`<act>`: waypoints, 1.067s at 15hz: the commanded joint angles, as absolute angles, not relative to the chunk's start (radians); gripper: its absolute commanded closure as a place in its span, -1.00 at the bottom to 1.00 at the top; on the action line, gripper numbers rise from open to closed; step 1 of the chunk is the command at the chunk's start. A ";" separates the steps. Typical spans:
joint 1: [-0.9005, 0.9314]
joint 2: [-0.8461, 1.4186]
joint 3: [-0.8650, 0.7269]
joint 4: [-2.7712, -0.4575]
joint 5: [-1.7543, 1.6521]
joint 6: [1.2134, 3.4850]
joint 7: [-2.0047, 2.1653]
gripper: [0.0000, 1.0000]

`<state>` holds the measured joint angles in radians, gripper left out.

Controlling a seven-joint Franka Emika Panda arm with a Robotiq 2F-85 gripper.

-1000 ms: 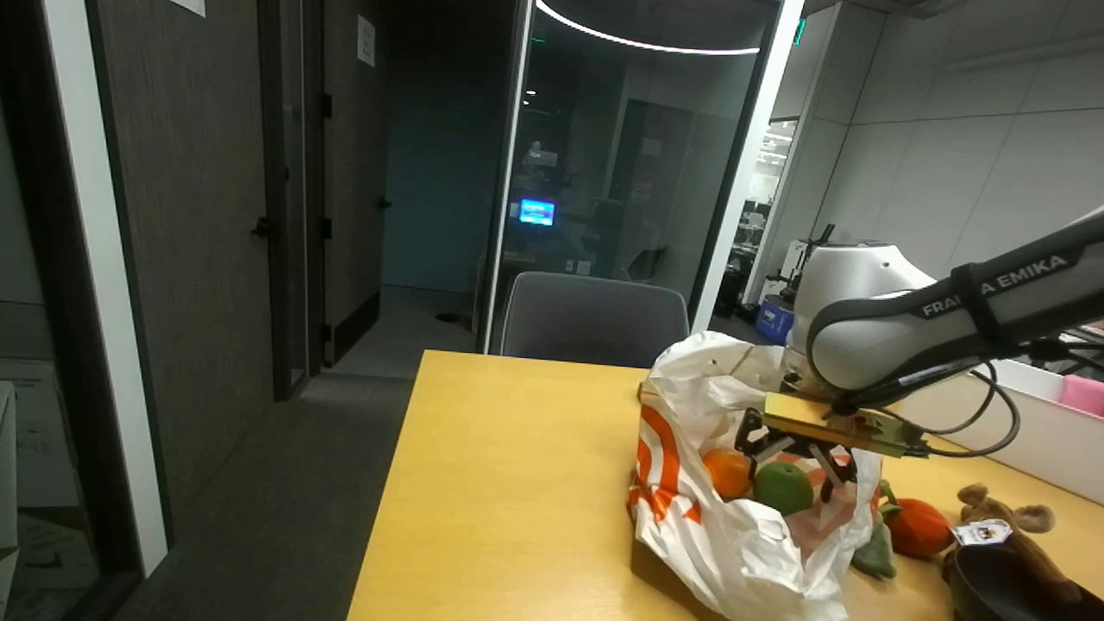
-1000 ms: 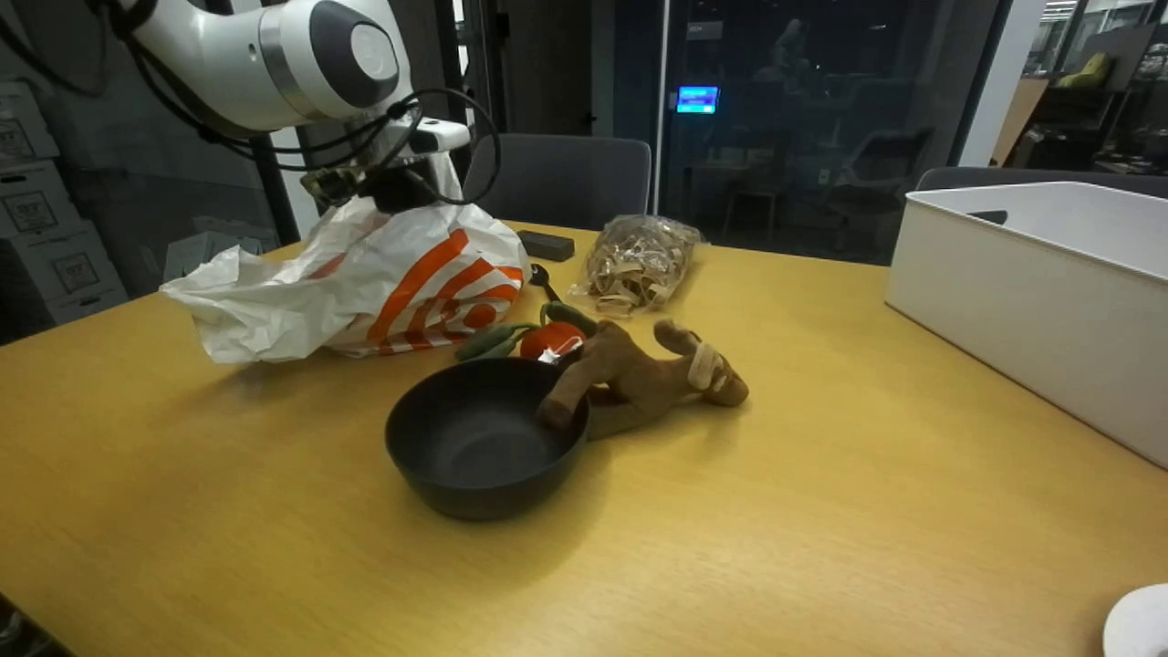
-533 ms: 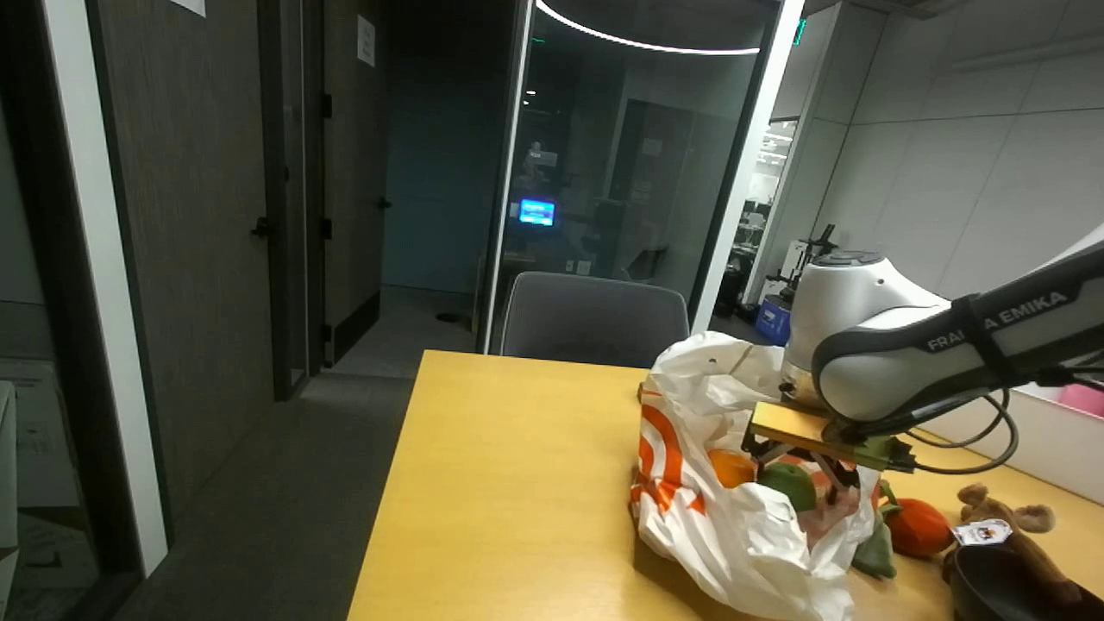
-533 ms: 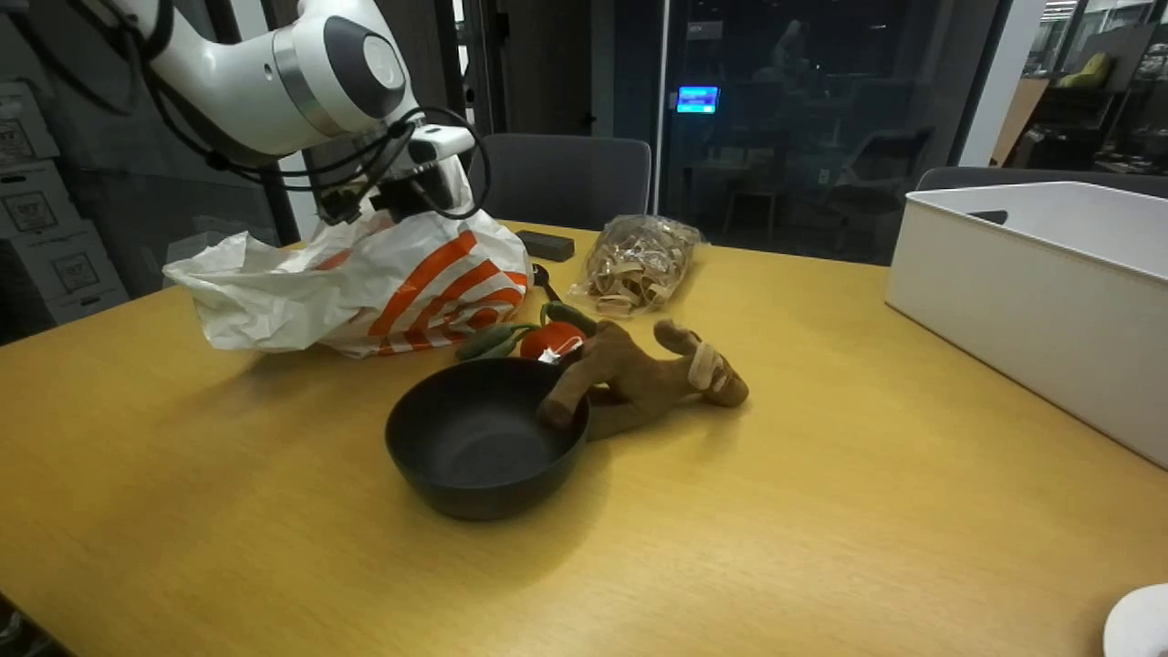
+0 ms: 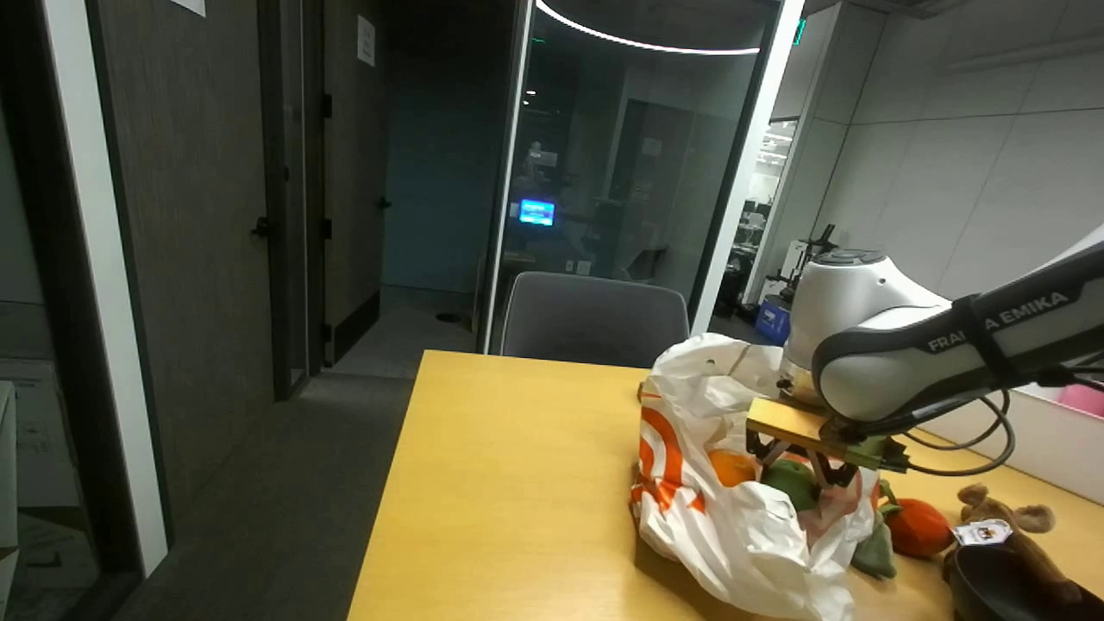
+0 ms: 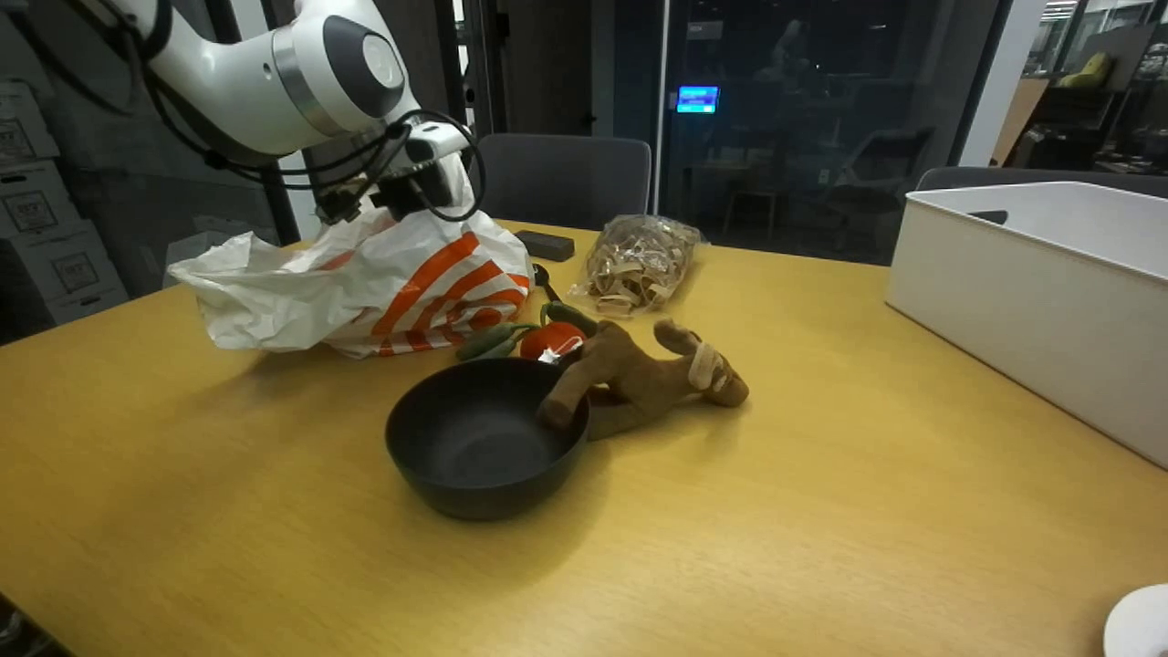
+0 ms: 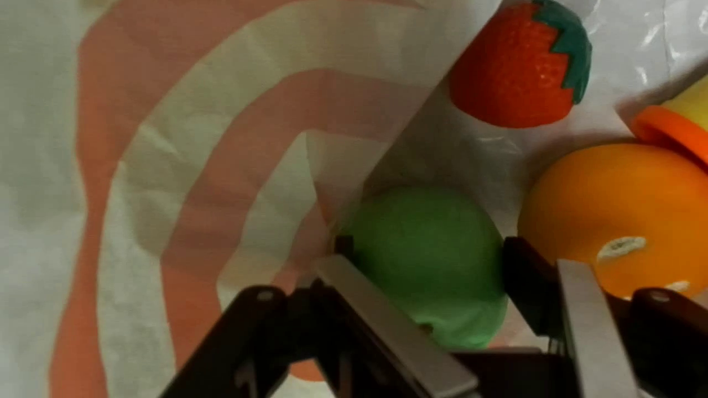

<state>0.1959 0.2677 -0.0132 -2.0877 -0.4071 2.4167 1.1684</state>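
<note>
The gripper [image 7: 430,253] straddles the green fruit [image 7: 434,268] inside the bag [image 5: 742,552]; whether it pinches cannot be told. The roundish fruit's dark spot faces the wrist view's lower edge. The orange fruit [image 7: 614,204] crowds one finger [image 7: 531,287]; the strawberry [image 7: 511,69] lies apart. The bag's wall [image 6: 328,297] hides the fingertips in an exterior view.

At lower centre, my gripper [image 7: 426,254] has its fingers [image 7: 528,282] on either side of a green fruit [image 7: 434,260]; whether they press on it I cannot tell. I see an orange fruit [image 7: 614,210] at right, a red, green-capped strawberry [image 7: 517,66] at upper right, an orange-rimmed yellow thing [image 7: 669,127] at the right edge, and a pale, orange-striped bag [image 7: 221,166] across the left.
</note>
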 commanded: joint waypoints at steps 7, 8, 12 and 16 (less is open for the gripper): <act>0.096 0.000 0.057 -2.283 0.015 2.659 0.636 0.14; 0.097 -0.016 0.065 -2.288 0.098 2.660 0.554 0.14; 0.118 -0.070 0.087 -2.266 0.394 2.578 0.241 0.14; 0.106 -0.187 0.044 -2.286 0.554 2.382 -0.062 0.14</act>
<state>0.1197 -0.0780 0.0820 -2.2568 0.4749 2.5201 0.1308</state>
